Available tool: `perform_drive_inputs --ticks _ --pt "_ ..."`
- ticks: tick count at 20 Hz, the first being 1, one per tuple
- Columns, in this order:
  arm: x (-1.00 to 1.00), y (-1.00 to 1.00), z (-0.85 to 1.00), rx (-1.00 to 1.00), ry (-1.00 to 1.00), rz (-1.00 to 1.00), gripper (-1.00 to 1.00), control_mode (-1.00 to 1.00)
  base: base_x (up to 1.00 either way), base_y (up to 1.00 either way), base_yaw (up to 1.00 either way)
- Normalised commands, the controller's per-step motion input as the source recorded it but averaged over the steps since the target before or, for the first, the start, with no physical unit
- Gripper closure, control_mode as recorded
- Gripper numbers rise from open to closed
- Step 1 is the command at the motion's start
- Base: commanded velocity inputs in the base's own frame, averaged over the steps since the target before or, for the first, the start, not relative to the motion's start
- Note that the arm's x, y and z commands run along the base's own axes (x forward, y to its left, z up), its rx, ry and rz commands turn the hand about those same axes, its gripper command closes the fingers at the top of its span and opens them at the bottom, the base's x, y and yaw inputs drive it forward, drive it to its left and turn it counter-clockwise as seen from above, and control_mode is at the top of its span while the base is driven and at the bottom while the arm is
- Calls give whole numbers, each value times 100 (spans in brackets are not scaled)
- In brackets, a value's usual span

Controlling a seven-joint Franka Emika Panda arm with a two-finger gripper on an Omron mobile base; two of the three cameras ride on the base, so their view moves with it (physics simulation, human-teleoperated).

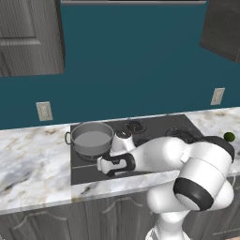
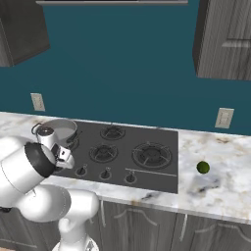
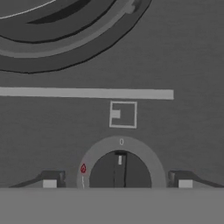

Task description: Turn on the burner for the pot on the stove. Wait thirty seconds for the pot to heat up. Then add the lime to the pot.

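Gripper [image 3: 117, 183] straddles knob [image 3: 119, 170], pot [image 3: 65, 26] just beyond.

Grey pot [image 1: 92, 138] on stove [image 2: 147, 142]; green lime [image 2: 203, 167] on counter.

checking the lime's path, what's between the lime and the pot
In the right base view, the stove lies between the lime and the pot: its burners and front knobs, plus a strip of bare counter.
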Motion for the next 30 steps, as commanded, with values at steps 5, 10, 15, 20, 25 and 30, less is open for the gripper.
perform_drive_inputs --ticks 5,10,15,20,25,30 --pt "0 0 -23 0 0 0 100 -100 0 0 0" --pt "0 0 -26 0 0 0 100 -100 0 0 0" --pt "-5 0 -29 0 0 0 100 -100 0 0 0" --pt "0 -4 -19 6 0 0 100 -100 0 0 0" --pt "0 -2 0 2 0 0 100 -100 0 0 0" --pt "0 0 -5 0 0 1 100 -100 0 0 0"
